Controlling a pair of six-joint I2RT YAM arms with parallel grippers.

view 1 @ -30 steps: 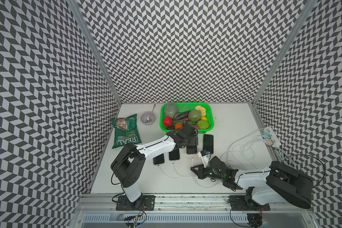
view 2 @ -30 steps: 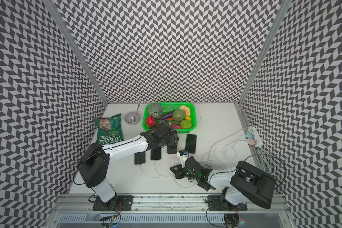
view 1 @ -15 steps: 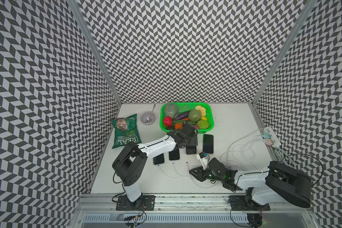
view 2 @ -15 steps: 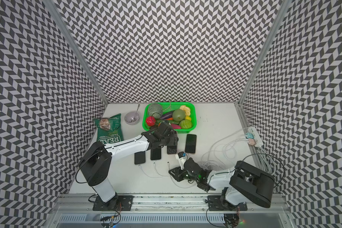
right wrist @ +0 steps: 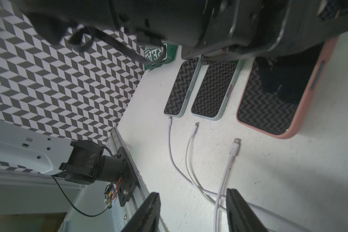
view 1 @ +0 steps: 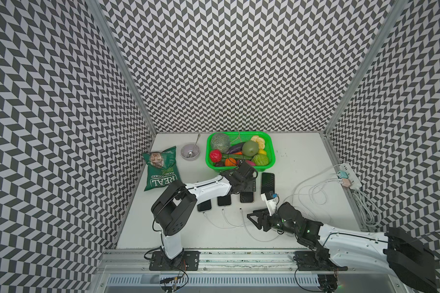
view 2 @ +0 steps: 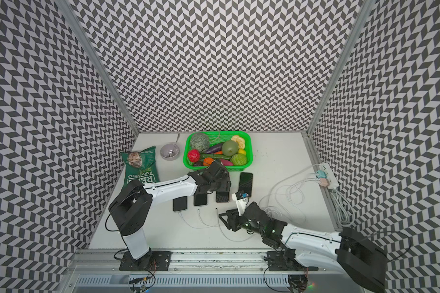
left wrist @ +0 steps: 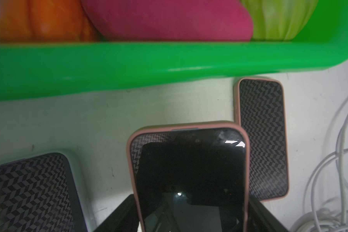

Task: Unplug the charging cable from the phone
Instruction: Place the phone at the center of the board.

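Observation:
Four phones lie in a row in front of the basket. My left gripper [view 1: 247, 189] is shut on the third one, the pink-cased phone [left wrist: 189, 170], gripping its long sides. In the left wrist view that gripper [left wrist: 191, 217] holds the phone tilted, its far end raised off the table. The phone's white charging cable [right wrist: 232, 152] lies unplugged, its plug [view 1: 240, 209] a short gap from the phone's end [right wrist: 269, 108]. My right gripper [right wrist: 193, 200] is open, low over the table, with the cable running loose between its jaws. In both top views it [view 2: 229, 219] points at the phones.
The leftmost phone [right wrist: 181, 88] has a cable plugged in; the second phone [right wrist: 213, 90] has a loose plug before it. A green basket [view 1: 266, 167] of toy produce sits just behind my left gripper. A bowl with spoon [view 1: 190, 151], chip bag [view 1: 160, 170], power strip [view 1: 348, 175] and coiled cables [view 1: 313, 195] lie around.
My right gripper's jaws have gone from shut to open, letting go of the cable, which now lies on the table. The left gripper has kept its hold on the phone.

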